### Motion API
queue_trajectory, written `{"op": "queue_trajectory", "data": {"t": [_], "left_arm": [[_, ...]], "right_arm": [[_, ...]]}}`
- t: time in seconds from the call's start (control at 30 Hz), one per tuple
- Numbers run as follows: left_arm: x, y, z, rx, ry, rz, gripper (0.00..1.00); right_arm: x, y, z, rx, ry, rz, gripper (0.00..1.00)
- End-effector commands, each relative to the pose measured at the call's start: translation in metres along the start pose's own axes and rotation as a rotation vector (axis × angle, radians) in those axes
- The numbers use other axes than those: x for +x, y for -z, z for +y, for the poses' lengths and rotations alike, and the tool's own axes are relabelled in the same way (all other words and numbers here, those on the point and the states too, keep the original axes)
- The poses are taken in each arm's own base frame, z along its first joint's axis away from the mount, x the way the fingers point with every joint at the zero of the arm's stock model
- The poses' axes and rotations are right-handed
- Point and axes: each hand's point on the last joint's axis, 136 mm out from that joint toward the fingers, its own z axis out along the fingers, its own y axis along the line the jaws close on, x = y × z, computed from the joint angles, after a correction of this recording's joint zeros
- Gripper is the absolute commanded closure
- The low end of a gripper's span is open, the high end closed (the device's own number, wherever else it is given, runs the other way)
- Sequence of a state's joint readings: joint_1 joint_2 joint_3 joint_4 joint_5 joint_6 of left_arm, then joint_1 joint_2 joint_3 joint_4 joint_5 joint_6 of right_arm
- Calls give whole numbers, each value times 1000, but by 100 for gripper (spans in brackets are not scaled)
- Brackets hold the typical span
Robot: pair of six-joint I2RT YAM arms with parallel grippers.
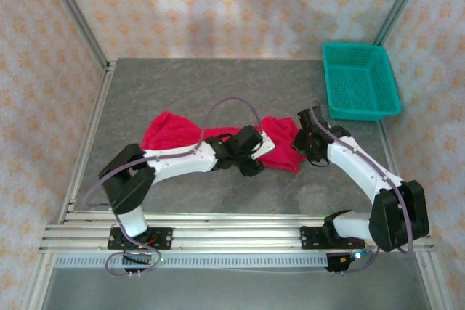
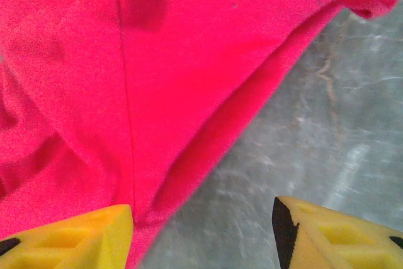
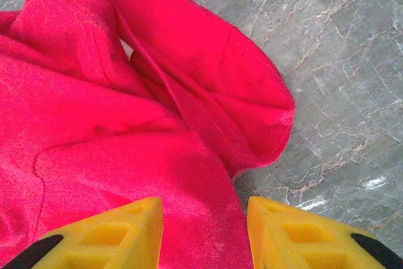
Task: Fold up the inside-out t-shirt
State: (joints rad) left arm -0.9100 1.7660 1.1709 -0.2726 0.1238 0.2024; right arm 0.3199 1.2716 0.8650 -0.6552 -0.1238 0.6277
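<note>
The red t-shirt (image 1: pixel 173 133) lies bunched across the middle of the grey table (image 1: pixel 218 85), and both arms reach over it. My left gripper (image 1: pixel 256 152) hangs low over the shirt's middle. In the left wrist view the left gripper (image 2: pixel 201 218) is open, with a folded edge of the t-shirt (image 2: pixel 189 61) beside its left finger and bare table in the gap. My right gripper (image 1: pixel 301 144) is at the shirt's right end. In the right wrist view the right gripper (image 3: pixel 203 218) stands open astride a strip of the t-shirt (image 3: pixel 126 130), which nearly fills the gap.
A teal plastic basket (image 1: pixel 361 80) stands at the back right corner of the table. Metal frame posts and patterned walls enclose the table on three sides. Bare table (image 3: pixel 340 61) lies to the right of the shirt's end.
</note>
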Motion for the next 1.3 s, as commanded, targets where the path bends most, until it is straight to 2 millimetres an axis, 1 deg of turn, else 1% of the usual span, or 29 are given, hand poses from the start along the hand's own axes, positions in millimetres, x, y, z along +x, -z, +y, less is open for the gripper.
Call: {"op": "queue_trajectory", "data": {"t": [0.0,0.1,0.17,0.23,0.27,0.33,0.4,0.43,0.47,0.5,0.6,0.67,0.73,0.8,0.83,0.9,0.97,1.03,1.07,1.2,1.27], "left_arm": [[-24,-6,16,-93,-127,-47,37],[-30,-15,11,-79,-147,-51,34],[-32,-22,9,-73,-161,-47,31],[-32,-28,7,-72,-180,-30,31],[-26,-38,6,-69,-192,2,32],[-22,-46,7,-74,-211,38,40],[-19,-50,10,-79,-228,62,52],[-18,-52,11,-77,-233,74,56],[-17,-52,11,-72,-237,82,57],[-15,-53,12,-72,-240,91,55],[-13,-49,10,-55,-256,100,42],[-11,-45,7,-39,-262,98,36],[-8,-46,7,-38,-260,106,36],[-4,-51,9,-43,-261,125,38],[-3,-53,11,-50,-260,132,43],[-4,-56,14,-56,-257,138,58],[-10,-54,17,-60,-250,135,80],[-17,-50,21,-59,-235,139,97],[-20,-48,23,-57,-228,142,100],[-35,-37,28,-64,-200,132,100],[-42,-31,31,-62,-181,123,100]], "right_arm": [[-8,10,0,-34,-25,-24,59],[-11,14,0,-46,-33,-27,59],[-11,15,0,-54,-37,-27,59],[-12,16,1,-62,-40,-25,59],[-12,17,2,-68,-41,-24,59],[-13,19,2,-69,-41,-22,59],[-14,22,3,-73,-39,-26,58],[-14,23,2,-73,-39,-26,58],[-14,24,2,-71,-36,-28,58],[-13,25,1,-71,-34,-28,58],[-12,24,0,-68,-33,-25,58],[-12,24,1,-75,-32,-21,58],[-11,23,2,-81,-35,-19,58],[-11,23,4,-87,-37,-16,57],[-12,23,4,-88,-37,-16,58],[-13,25,5,-90,-34,-18,58],[-10,24,4,-87,-28,-9,61],[-4,21,2,-85,-24,12,65],[1,17,2,-94,-26,33,67],[24,3,9,-147,-43,99,70],[36,0,17,-180,-37,117,74]]}}
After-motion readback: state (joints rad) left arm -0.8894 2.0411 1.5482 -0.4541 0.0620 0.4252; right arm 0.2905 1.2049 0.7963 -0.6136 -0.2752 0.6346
